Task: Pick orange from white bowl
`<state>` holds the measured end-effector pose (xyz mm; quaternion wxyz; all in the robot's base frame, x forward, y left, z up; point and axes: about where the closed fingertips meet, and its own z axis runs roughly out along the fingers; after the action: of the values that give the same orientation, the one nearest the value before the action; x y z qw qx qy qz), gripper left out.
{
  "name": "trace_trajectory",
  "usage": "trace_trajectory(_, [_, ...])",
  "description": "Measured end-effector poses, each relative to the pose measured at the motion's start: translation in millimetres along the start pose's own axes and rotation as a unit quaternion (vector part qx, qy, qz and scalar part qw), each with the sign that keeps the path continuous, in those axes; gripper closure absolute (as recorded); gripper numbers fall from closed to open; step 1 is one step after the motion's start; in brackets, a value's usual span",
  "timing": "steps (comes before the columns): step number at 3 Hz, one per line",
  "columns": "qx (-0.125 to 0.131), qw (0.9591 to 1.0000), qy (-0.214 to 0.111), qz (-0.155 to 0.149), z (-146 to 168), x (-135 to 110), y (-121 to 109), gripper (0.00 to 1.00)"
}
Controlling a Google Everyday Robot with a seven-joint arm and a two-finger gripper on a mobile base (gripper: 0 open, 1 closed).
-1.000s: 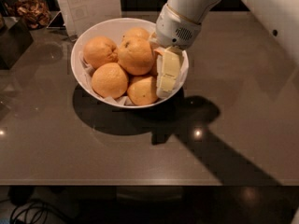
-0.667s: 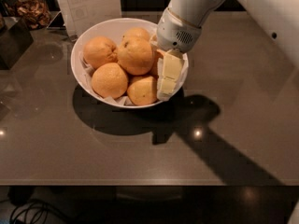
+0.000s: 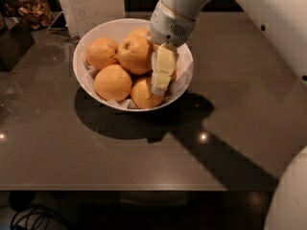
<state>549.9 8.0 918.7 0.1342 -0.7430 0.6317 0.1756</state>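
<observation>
The white bowl (image 3: 86, 42) stands on the dark table, lined with crinkled white paper and holding several oranges. The orange (image 3: 135, 55) with a small dark stem dimple sits high in the middle of the bowl. Smaller oranges lie at the left (image 3: 101, 53), front left (image 3: 112, 83) and front (image 3: 145, 95). My gripper (image 3: 162, 75) reaches down into the right side of the bowl, right beside the dimpled orange and above the front one. What lies behind it is hidden.
A white paper card (image 3: 91, 4) stands just behind the bowl. A dark box (image 3: 14, 42) and a dish of brown items (image 3: 33, 11) sit at the far left. My white body (image 3: 283, 37) fills the right side. The table's front edge (image 3: 144, 188) is near.
The gripper has shifted a little to the left, closer against the dimpled middle orange. That orange has been nudged slightly left; the other oranges and the bowl have not moved.
</observation>
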Motion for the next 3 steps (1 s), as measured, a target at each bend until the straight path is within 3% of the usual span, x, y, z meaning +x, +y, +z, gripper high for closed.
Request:
trace_trajectory(1, [0.007, 0.9995, -0.024, -0.019, 2.0, -26.8, -18.7, 0.0])
trace_trajectory(2, [0.01, 0.9994, -0.026, -0.019, 0.6, -29.1, -20.7, 0.0])
trace_trajectory(3, [0.01, 0.9994, -0.026, -0.019, 0.6, -29.1, -20.7, 0.19])
